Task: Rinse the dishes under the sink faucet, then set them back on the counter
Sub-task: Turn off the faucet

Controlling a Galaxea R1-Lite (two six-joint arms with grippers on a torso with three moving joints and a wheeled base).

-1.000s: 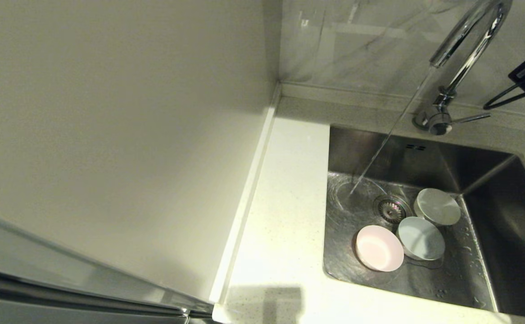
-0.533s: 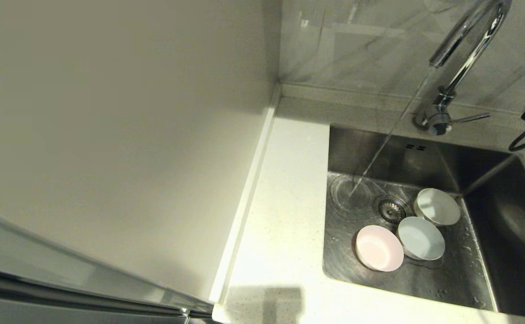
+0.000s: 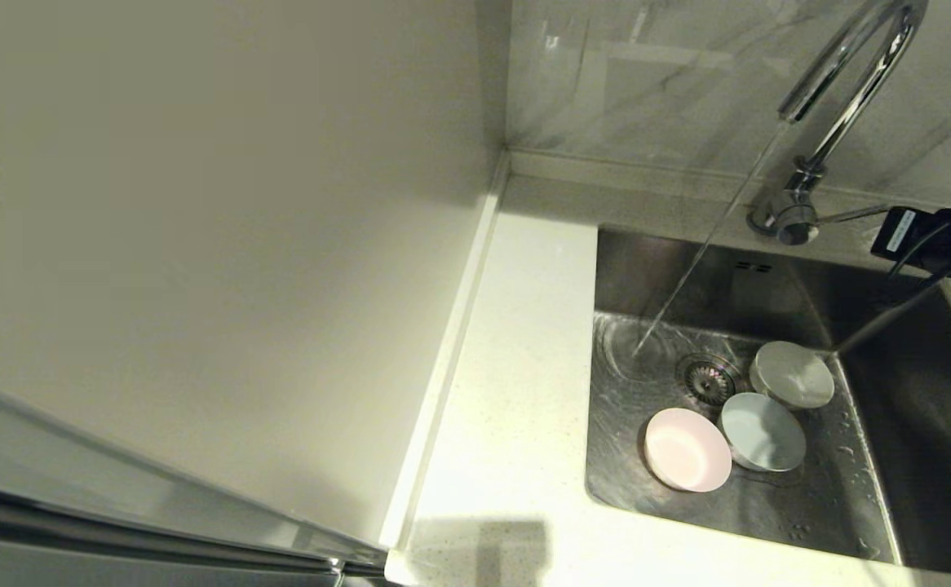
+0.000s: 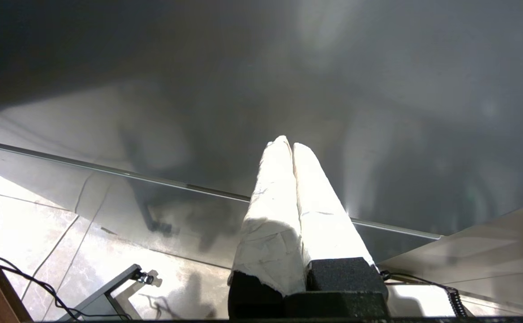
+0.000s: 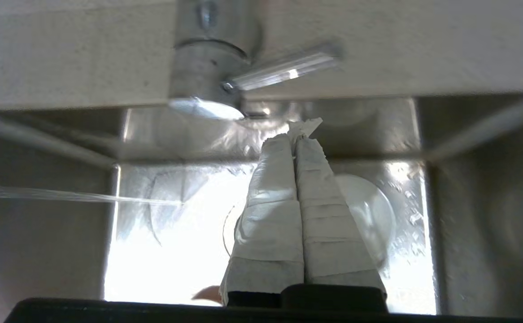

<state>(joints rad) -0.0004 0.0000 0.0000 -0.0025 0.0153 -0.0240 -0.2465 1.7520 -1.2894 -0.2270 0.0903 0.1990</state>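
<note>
On the floor of the rectangular brushed steel sink (image 3: 851, 522), the pale pink round bowl (image 3: 687, 461) lay nearest, touching the pale blue-grey bowl (image 3: 763, 431); the grey-white bowl (image 3: 792, 374) sat just beyond, beside the round drain strainer (image 3: 708, 378). Water streamed from the tall chrome gooseneck faucet (image 3: 838, 98). The right gripper (image 5: 295, 139), pressed together and empty, hovered near the faucet's thin lever (image 5: 284, 72). The left gripper (image 4: 287, 144), likewise closed, stayed parked away.

you've got a pale pink bowl (image 3: 687, 461) | pale blue-grey bowl (image 3: 763, 432) | grey-white bowl (image 3: 792, 374) | brushed steel sink (image 3: 777, 281) | shiny chrome faucet (image 3: 842, 90) | off-white speckled counter (image 3: 516, 391) | fingers (image 5: 279, 215) wrapped in white tape
</note>
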